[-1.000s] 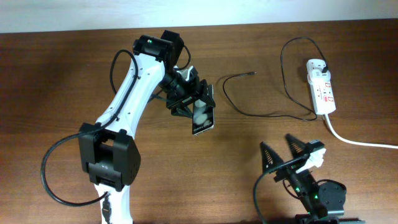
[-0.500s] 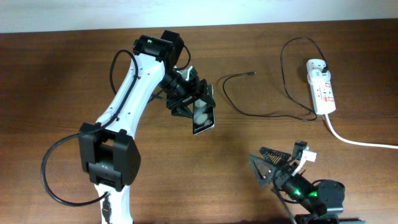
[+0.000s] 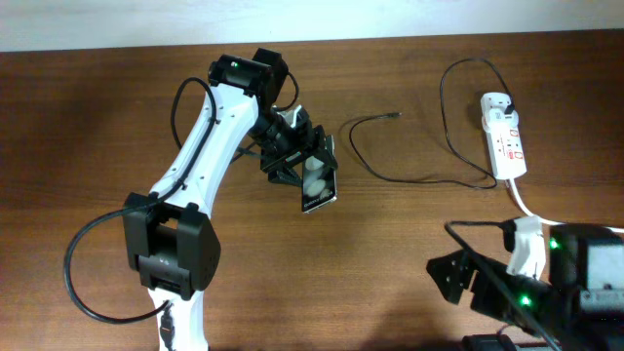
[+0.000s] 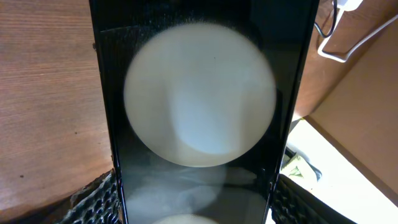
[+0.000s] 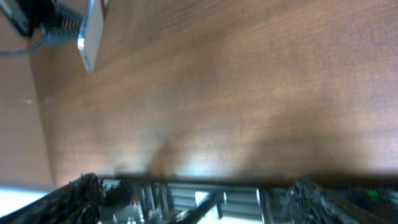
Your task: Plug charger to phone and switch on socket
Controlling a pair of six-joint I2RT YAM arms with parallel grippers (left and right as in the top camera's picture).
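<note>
My left gripper (image 3: 300,161) is shut on the phone (image 3: 318,181) and holds it tilted above the table's middle. In the left wrist view the phone's glossy black face (image 4: 199,93) with a white round spot fills the frame between the fingers (image 4: 199,208). The charger cable (image 3: 429,180) lies on the table, its connector tip (image 3: 395,115) free to the phone's right and its plug head (image 3: 510,101) in the socket (image 3: 505,136) at the far right. My right gripper (image 3: 458,275) is at the front right, open and empty (image 5: 199,199). The right wrist view shows the phone (image 5: 90,31) edge-on, far off.
The socket's thick white cord (image 3: 565,224) runs off to the right edge, close to the right arm. It also shows in the left wrist view (image 4: 348,43). The wooden table (image 3: 97,146) reaches to a pale wall at the back.
The right arm has swung to the right and turned, its gripper now higher and pointing left. The left arm and the phone have stayed in place.
</note>
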